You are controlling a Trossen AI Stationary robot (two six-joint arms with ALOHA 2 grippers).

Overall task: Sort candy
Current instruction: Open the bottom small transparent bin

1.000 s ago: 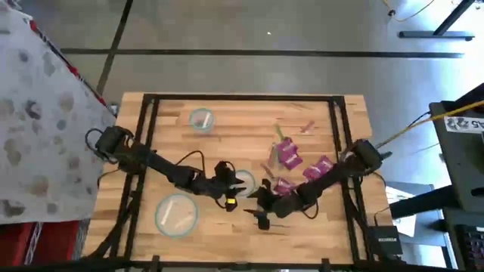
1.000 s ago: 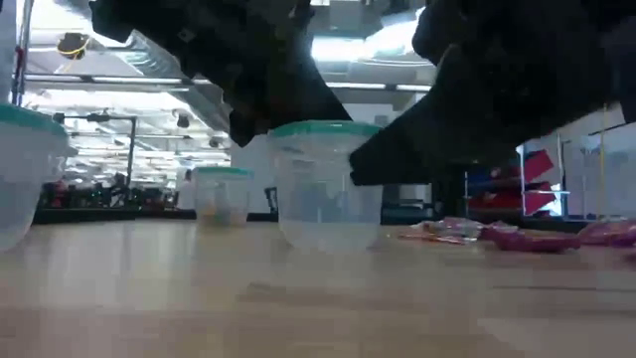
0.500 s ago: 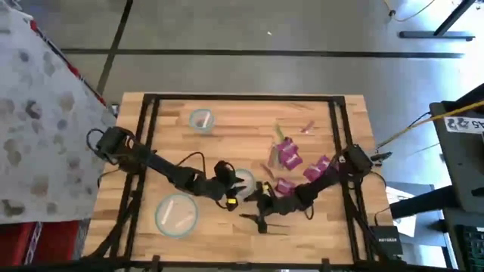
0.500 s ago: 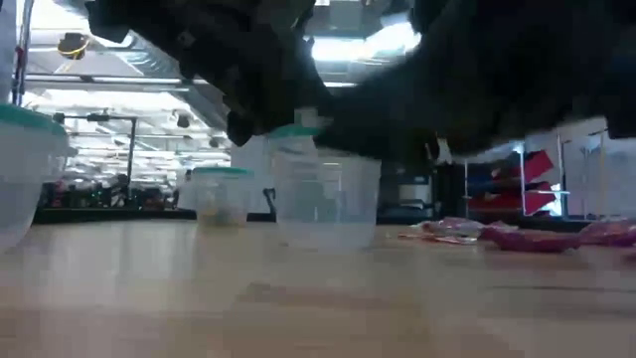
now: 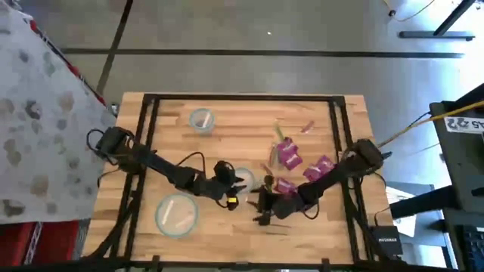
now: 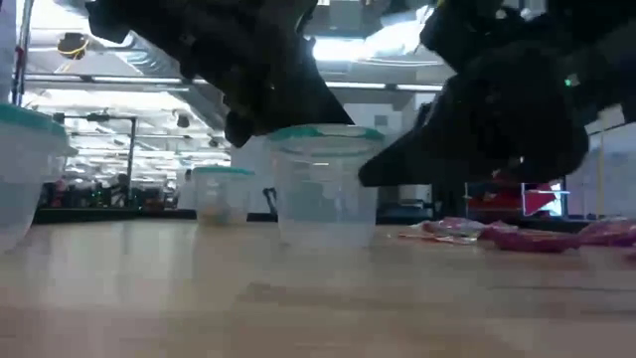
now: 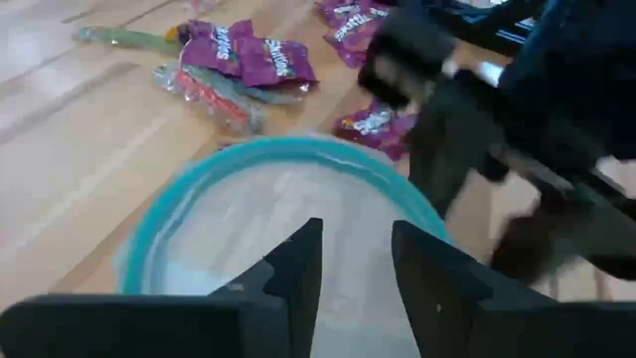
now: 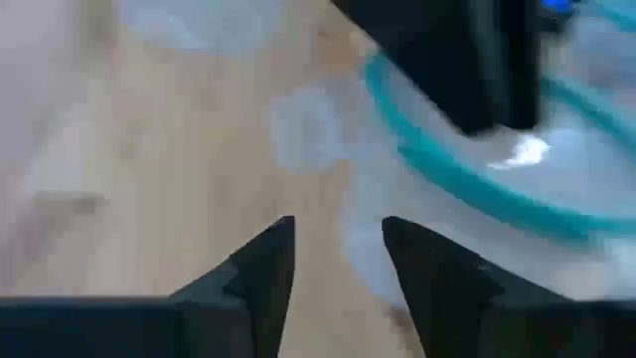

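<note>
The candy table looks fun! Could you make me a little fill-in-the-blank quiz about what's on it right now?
1. The table holds ____ clear bowls with teal rims.
2. Most of the candy comes in ____ packets.
3. The left gripper is above the middle bowl, which looks ____ inside.
4. Seen from above, the candy lies on the table's ____ half.

Missing words: three; purple; empty; right

Right gripper [image 5: 262, 204] nearer the middle bowl [image 5: 243, 180], fingers [image 8: 260, 270] narrower.
</note>
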